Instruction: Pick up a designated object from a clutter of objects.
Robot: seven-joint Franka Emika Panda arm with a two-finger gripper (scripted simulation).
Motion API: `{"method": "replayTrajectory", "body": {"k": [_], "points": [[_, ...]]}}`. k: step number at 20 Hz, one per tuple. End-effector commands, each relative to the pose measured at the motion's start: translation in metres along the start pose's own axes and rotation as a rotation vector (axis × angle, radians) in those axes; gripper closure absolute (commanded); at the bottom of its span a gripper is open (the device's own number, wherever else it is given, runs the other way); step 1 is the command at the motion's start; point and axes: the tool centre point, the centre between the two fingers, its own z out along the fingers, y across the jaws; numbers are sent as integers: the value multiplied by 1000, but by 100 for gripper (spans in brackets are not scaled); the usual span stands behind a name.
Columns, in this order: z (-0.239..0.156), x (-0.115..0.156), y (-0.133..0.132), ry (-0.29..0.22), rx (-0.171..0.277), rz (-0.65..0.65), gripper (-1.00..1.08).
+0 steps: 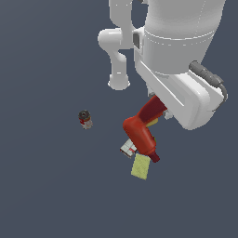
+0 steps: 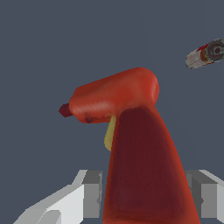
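The designated object, a red L-shaped drill, has a fat orange-red barrel ending in a dark tip and a dark-red handle with a yellowish mark. Its handle runs up under the white hand in the exterior view. In the wrist view the drill fills the middle, and my gripper is shut on its handle, one grey finger pressed against each side. Of the clutter of objects, a grey-white box with a red edge and a flat yellow-green rectangle show partly behind the barrel.
A small dark-topped can with a red label stands apart toward the exterior view's left; the can also shows in the wrist view. The arm's white base rises behind the clutter. The floor is plain dark grey.
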Motion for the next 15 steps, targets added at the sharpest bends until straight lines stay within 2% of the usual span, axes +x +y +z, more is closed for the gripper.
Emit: {"method": "replayTrajectory", "body": {"k": [1, 8, 15], "points": [[-16, 4, 0, 2, 5, 0, 108], [-42, 12, -1, 2, 5, 0, 108], [-49, 14, -2, 1, 6, 0, 108]]}}
